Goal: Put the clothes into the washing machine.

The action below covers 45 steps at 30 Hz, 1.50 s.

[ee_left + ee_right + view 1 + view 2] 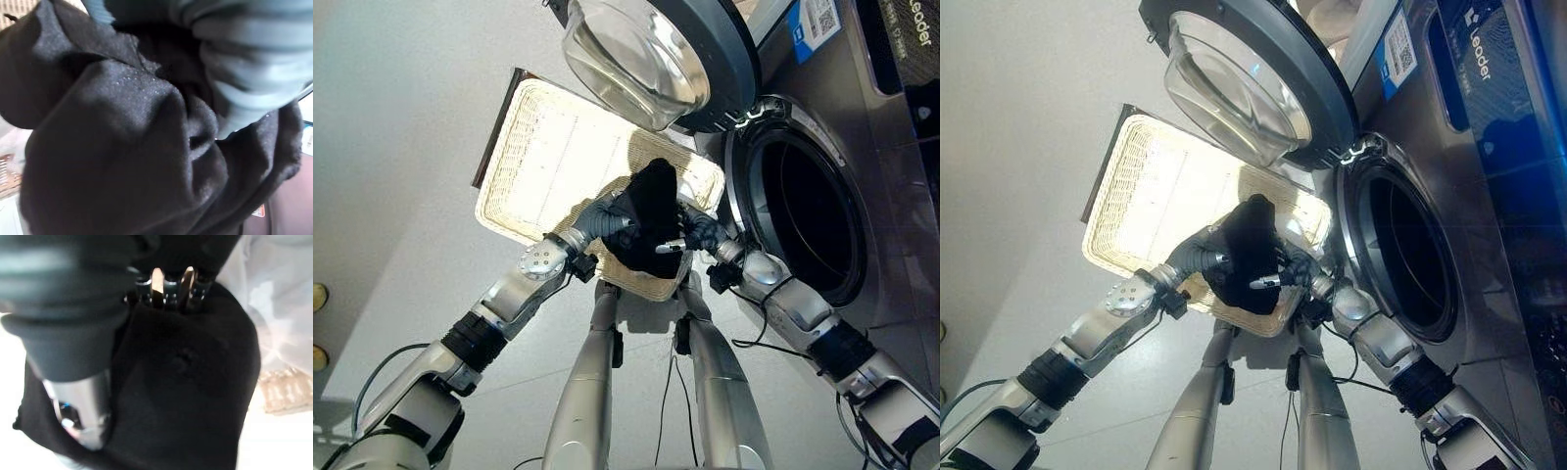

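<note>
Black garment (651, 220) was bunched between both hands over the near end of the wicker basket (548, 157). Left hand (607, 220) and right hand (700, 233) both had fingers curled into the cloth. Washing machine (871, 186) beyond, door (656, 54) swung open, drum empty-looking and dark. Blue label sticker on the front panel. Pale grey floor (401, 127).

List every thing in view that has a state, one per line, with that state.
Washing machine door: swung fully open.
Drum opening: dark inside, no clothes seen.
Wicker basket: on a brown stand, something whitish and see-through in it.
Black garment: lifted above the basket, bunched between both hands.
Left robot hand: gripping the garment.
Right robot hand: gripping the garment.
</note>
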{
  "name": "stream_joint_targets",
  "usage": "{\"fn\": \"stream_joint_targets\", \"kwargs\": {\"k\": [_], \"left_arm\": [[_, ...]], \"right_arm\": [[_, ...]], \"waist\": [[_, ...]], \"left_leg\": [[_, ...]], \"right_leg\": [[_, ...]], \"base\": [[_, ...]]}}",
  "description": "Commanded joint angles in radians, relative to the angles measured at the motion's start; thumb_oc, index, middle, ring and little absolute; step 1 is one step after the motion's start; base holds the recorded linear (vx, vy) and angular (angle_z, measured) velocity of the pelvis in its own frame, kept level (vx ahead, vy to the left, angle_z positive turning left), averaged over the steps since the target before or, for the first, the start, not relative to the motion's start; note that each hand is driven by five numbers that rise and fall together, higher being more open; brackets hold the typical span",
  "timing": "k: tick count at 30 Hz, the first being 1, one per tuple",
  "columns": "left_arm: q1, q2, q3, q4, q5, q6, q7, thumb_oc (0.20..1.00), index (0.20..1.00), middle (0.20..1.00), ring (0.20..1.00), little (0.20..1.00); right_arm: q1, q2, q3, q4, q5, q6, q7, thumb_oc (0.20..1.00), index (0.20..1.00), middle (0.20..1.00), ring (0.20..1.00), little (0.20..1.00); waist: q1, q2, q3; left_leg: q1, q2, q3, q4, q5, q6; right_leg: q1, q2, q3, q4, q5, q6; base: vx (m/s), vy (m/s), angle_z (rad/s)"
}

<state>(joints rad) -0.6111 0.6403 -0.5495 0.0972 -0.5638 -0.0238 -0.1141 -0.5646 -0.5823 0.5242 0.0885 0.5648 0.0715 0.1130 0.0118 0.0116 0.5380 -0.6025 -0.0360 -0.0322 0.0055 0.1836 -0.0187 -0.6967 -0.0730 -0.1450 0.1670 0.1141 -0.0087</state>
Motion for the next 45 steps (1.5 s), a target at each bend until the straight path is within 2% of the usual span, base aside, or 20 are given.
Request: {"fn": "stream_joint_targets", "kwargs": {"k": [1, 3, 5, 9, 14, 15, 16, 20, 23, 25, 26, 27, 28, 29, 32, 37, 41, 42, 44, 45], "left_arm": [[0.007, -0.047, -0.019, -0.121, -0.037, -0.03, -0.047, 0.2, 0.2, 0.2, 0.2, 0.2], [0.005, -0.048, -0.027, -0.122, -0.052, -0.038, -0.054, 0.2, 0.2, 0.2, 0.2, 0.2], [0.006, -0.056, -0.033, -0.12, -0.073, -0.044, -0.066, 0.2, 0.2, 0.2, 0.2, 0.2], [0.008, -0.066, -0.045, -0.122, -0.091, -0.069, -0.092, 0.2, 0.2, 0.2, 0.2, 0.2], [0.005, -0.057, -0.055, -0.135, -0.076, -0.183, -0.09, 0.2, 0.2, 0.2, 0.2, 0.2], [0.005, -0.06, -0.047, -0.14, -0.047, -0.208, -0.059, 0.765, 0.765, 0.765, 0.765, 0.765], [0.005, -0.06, -0.047, -0.14, -0.044, -0.209, -0.056, 1.0, 1.0, 1.0, 1.0, 1.0], [-0.001, -0.058, -0.03, -0.151, 0.075, -0.279, 0.081, 1.0, 1.0, 1.0, 1.0, 1.0], [-0.006, -0.047, -0.02, -0.146, 0.196, -0.309, 0.209, 1.0, 1.0, 1.0, 1.0, 1.0], [-0.017, -0.032, -0.01, -0.136, 0.343, -0.297, 0.355, 1.0, 1.0, 1.0, 1.0, 1.0], [-0.027, -0.021, 0.004, -0.119, 0.481, -0.261, 0.484, 1.0, 1.0, 1.0, 1.0, 1.0], [-0.027, -0.021, 0.004, -0.119, 0.481, -0.261, 0.484, 1.0, 1.0, 1.0, 1.0, 1.0], [-0.045, 0.001, 0.026, -0.1, 0.563, -0.202, 0.576, 1.0, 1.0, 1.0, 1.0, 1.0], [-0.048, 0.006, 0.036, -0.096, 0.569, -0.19, 0.588, 1.0, 1.0, 1.0, 1.0, 1.0], [-0.06, 0.045, 0.083, -0.057, 0.585, -0.107, 0.642, 1.0, 1.0, 1.0, 1.0, 1.0], [-0.039, 0.078, 0.177, 0.007, 0.49, -0.001, 0.665, 1.0, 1.0, 1.0, 1.0, 1.0], [-0.008, 0.078, 0.232, 0.069, 0.43, -0.01, 0.653, 1.0, 1.0, 1.0, 1.0, 1.0], [0.004, 0.071, 0.249, 0.105, 0.401, -0.012, 0.649, 1.0, 1.0, 1.0, 1.0, 1.0], [0.011, 0.064, 0.26, 0.15, 0.381, -0.011, 0.641, 1.0, 1.0, 1.0, 1.0, 1.0], [0.012, 0.063, 0.262, 0.16, 0.377, -0.01, 0.641, 1.0, 1.0, 1.0, 1.0, 1.0]], "right_arm": [[0.012, 0.0, 0.047, -0.14, 0.097, 0.006, 0.076, 0.805, 0.805, 0.805, 0.805, 0.805], [0.013, 0.001, 0.057, -0.144, 0.126, 0.015, 0.082, 0.401, 0.401, 0.401, 0.401, 0.401], [0.015, 0.008, 0.068, -0.139, 0.154, 0.024, 0.085, 0.2, 0.2, 0.2, 0.2, 0.2], [0.02, 0.012, 0.088, -0.118, 0.12, 0.063, 0.083, 0.2, 0.2, 0.2, 0.2, 0.2], [0.026, -0.005, 0.106, -0.078, 0.189, 0.185, 0.091, 0.2, 0.2, 0.2, 0.2, 0.2], [0.031, -0.005, 0.112, -0.058, 0.205, 0.247, 0.115, 0.2, 0.2, 0.2, 0.2, 0.2], [0.031, -0.005, 0.112, -0.057, 0.207, 0.252, 0.118, 0.2, 0.2, 0.2, 0.2, 0.2], [0.047, 0.003, 0.129, -0.003, 0.278, 0.406, 0.212, 0.2, 0.2, 0.2, 0.2, 0.2], [0.057, 0.01, 0.135, 0.028, 0.319, 0.463, 0.276, 0.2, 0.2, 0.2, 0.2, 0.2], [0.068, 0.019, 0.134, 0.044, 0.371, 0.512, 0.317, 0.2, 0.2, 0.2, 0.2, 0.2], [0.073, 0.024, 0.124, 0.062, 0.421, 0.533, 0.336, 0.2, 0.2, 0.2, 0.2, 0.2], [0.073, 0.024, 0.124, 0.062, 0.421, 0.533, 0.336, 0.2, 0.2, 0.2, 0.2, 0.2], [0.074, 0.029, 0.105, 0.085, 0.509, 0.55, 0.35, 0.2, 0.2, 0.2, 0.2, 0.2], [0.076, 0.03, 0.098, 0.09, 0.526, 0.55, 0.354, 0.2, 0.2, 0.2, 0.2, 0.2], [0.096, 0.041, 0.046, 0.126, 0.672, 0.514, 0.332, 0.2, 0.2, 0.2, 0.2, 0.2], [0.122, 0.065, -0.08, 0.182, 0.938, 0.326, 0.233, 0.2, 0.2, 0.2, 0.2, 0.2], [0.129, 0.076, -0.183, 0.228, 1.089, 0.188, 0.215, 0.2, 0.2, 0.2, 0.2, 0.2], [0.128, 0.093, -0.237, 0.242, 1.199, 0.084, 0.18, 0.2, 0.2, 0.2, 0.2, 0.2], [0.121, 0.112, -0.307, 0.272, 1.303, -0.018, 0.151, 0.2, 0.2, 0.2, 0.2, 0.2], [0.12, 0.118, -0.324, 0.277, 1.317, -0.033, 0.147, 0.2, 0.2, 0.2, 0.2, 0.2]], "waist": [[-0.034, 0.041, -0.018], [-0.035, 0.039, -0.018], [-0.035, 0.039, -0.018], [-0.037, 0.039, -0.018], [-0.036, 0.034, -0.018], [-0.033, 0.032, -0.018], [-0.033, 0.032, -0.018], [-0.022, 0.029, -0.018], [-0.014, 0.028, -0.018], [-0.008, 0.026, -0.018], [-0.004, 0.025, -0.018], [-0.004, 0.025, -0.018], [-0.001, 0.024, -0.018], [0.0, 0.024, -0.018], [0.003, 0.025, -0.018], [-0.004, 0.033, -0.018], [-0.011, 0.038, -0.018], [-0.015, 0.04, -0.018], [-0.021, 0.043, -0.018], [-0.023, 0.044, -0.018]], "left_leg": [[0.008, -0.053, 0.085, 0.035, -0.037, 0.017], [0.005, -0.053, 0.085, 0.035, -0.036, 0.018], [0.005, -0.053, 0.085, 0.034, -0.035, 0.018], [0.001, -0.053, 0.084, 0.035, -0.034, 0.016], [0.004, -0.051, 0.079, 0.03, -0.03, 0.015], [0.004, -0.05, 0.077, 0.029, -0.03, 0.015], [0.004, -0.05, 0.076, 0.029, -0.03, 0.015], [0.005, -0.05, 0.063, 0.032, -0.028, 0.016], [0.005, -0.051, 0.053, 0.038, -0.028, 0.016], [0.002, -0.053, 0.044, 0.046, -0.028, 0.015], [0.003, -0.052, 0.042, 0.048, -0.028, 0.014], [0.003, -0.052, 0.042, 0.048, -0.028, 0.014], [0.003, -0.051, 0.043, 0.052, -0.03, 0.013], [0.004, -0.051, 0.043, 0.052, -0.031, 0.012], [0.011, -0.05, 0.043, 0.051, -0.034, 0.006], [0.014, -0.047, 0.052, 0.049, -0.036, -0.002], [0.021, -0.042, 0.063, 0.043, -0.039, -0.007], [0.021, -0.04, 0.069, 0.045, -0.041, -0.009], [0.021, -0.036, 0.076, 0.044, -0.043, -0.011], [0.021, -0.035, 0.077, 0.044, -0.044, -0.011]], "right_leg": [[0.054, 0.005, 0.02, -0.084, 0.059, 0.11], [0.051, 0.004, 0.019, -0.086, 0.061, 0.11], [0.051, 0.005, 0.021, -0.088, 0.062, 0.109], [0.049, 0.007, 0.024, -0.09, 0.064, 0.107], [0.054, 0.011, 0.025, -0.089, 0.062, 0.101], [0.054, 0.012, 0.024, -0.085, 0.058, 0.098], [0.054, 0.012, 0.024, -0.085, 0.057, 0.098], [0.057, 0.015, 0.02, -0.069, 0.045, 0.09], [0.061, 0.016, 0.016, -0.058, 0.038, 0.086], [0.061, 0.016, 0.012, -0.048, 0.031, 0.083], [0.062, 0.014, 0.007, -0.042, 0.026, 0.082], [0.062, 0.014, 0.007, -0.042, 0.026, 0.082], [0.063, 0.012, 0.001, -0.039, 0.022, 0.082], [0.064, 0.012, 0.001, -0.038, 0.02, 0.082], [0.072, 0.008, -0.008, -0.038, 0.013, 0.084], [0.072, 0.009, -0.008, -0.04, 0.012, 0.088], [0.078, 0.011, -0.005, -0.047, 0.012, 0.09], [0.076, 0.012, -0.003, -0.044, 0.012, 0.091], [0.074, 0.014, 0.001, -0.043, 0.01, 0.092], [0.074, 0.015, 0.002, -0.043, 0.01, 0.092]], "base": [[0.0, 0.0, 0.0], [0.0, 0.0, 0.0], [0.0, 0.0, 0.0], [0.0, 0.0, 0.0], [0.0, -0.013, 0.0], [0.0, 0.0, 0.0], [0.0, 0.0, 0.0], [0.0, -0.043, 0.0], [0.0, -0.076, 0.01], [0.0, -0.076, 0.01], [0.0, -0.043, -0.01], [0.0, -0.058, 0.0], [0.0, -0.032, 0.0], [0.0, -0.053, -0.01], [0.0, -0.036, 0.0], [0.0, -0.008, -0.01], [0.01, -0.011, -0.05], [0.01, -0.008, -0.08], [0.02, -0.008, -0.13], [0.02, -0.014, -0.13]]}}
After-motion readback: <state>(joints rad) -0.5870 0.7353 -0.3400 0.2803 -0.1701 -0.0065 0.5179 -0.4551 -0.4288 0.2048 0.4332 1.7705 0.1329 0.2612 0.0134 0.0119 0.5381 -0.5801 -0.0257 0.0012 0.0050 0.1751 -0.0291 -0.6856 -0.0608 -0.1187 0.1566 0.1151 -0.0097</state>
